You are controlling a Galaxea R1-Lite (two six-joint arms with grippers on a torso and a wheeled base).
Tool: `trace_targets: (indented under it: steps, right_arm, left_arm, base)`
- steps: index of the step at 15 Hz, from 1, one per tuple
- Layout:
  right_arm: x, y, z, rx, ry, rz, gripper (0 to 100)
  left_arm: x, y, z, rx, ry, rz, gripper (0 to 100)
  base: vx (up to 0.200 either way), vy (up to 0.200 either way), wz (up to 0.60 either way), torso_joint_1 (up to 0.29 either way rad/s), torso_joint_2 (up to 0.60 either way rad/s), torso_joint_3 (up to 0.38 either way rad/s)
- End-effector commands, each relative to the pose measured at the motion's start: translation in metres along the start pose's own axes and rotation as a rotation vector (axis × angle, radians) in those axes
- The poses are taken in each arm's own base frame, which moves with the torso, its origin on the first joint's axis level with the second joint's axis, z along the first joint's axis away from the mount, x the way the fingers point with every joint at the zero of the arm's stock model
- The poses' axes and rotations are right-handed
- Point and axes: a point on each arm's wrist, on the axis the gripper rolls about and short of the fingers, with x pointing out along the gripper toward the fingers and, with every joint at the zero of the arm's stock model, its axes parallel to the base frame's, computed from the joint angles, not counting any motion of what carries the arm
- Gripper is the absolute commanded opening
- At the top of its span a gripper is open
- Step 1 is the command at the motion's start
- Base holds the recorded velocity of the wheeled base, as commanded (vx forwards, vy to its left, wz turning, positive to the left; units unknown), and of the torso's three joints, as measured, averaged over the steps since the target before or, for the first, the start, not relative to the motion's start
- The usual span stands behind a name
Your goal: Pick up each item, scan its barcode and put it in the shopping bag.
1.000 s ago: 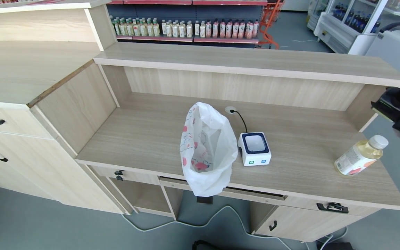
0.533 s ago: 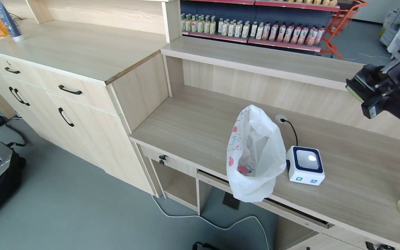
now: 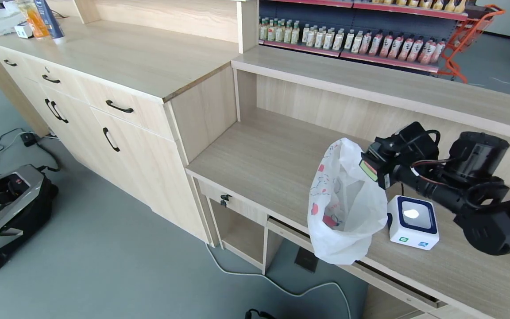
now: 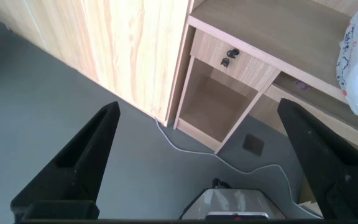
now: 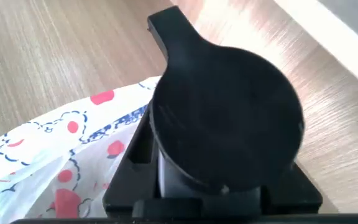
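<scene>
the bag (image 3: pixel 345 208) is a thin white plastic sack printed with red and blue cartoon marks. it stands with its mouth open upward near the front edge of the table (image 3: pixel 259 164), and its rounded bottom bulges out past that edge. it sits just beside the scanner (image 3: pixel 412 219), on that box's left; whether the two touch cannot be told. the scanner is a small white box with a dark blue top and a lit window. the bag looks very light, soft and limp, holding its shape only loosely, so a nudge would likely crumple it, close the mouth or tip it off the edge. if it must be held, the upper rim looks like the best place, since the smooth film of the sides would slip and fold. an item is best lowered straight through the mouth. the right end effector (image 3: pixel 375 167) hangs just above the bag's mouth, at the rim nearest the scanner. a green and red patch shows at its front, but it cannot be told whether that is a held item, or whether the end effector is apart or together. the left end effector (image 4: pixel 197 107) is spread wide apart and empty, high over the floor (image 4: pixel 73 81) in front of the table.
</scene>
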Motion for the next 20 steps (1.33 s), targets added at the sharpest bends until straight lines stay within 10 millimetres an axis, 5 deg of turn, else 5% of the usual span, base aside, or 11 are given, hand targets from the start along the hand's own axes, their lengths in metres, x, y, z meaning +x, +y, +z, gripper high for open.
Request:
trace_targets:
  steps: [1, 9, 20]
  right_arm:
    - [0.017, 0.016, -0.036, 0.073, 0.094, 0.048, 0]
    - [0.044, 0.014, -0.066, 0.246, 0.130, 0.025, 0]
    - [0.066, 0.012, -0.100, 0.264, 0.158, 0.008, 0]
  left_arm:
    - [0.000, 0.000, 0.000, 0.000, -0.002, 0.000, 100]
    - [0.000, 0.000, 0.000, 0.000, 0.000, 0.000, 100]
    - [0.000, 0.000, 0.000, 0.000, 0.000, 0.000, 100]
  base:
    - [0.000, 0.000, 0.00, 0.000, 0.00, 0.000]
    - [0.000, 0.000, 0.00, 0.000, 0.00, 0.000]
    - [0.000, 0.000, 0.00, 0.000, 0.00, 0.000]
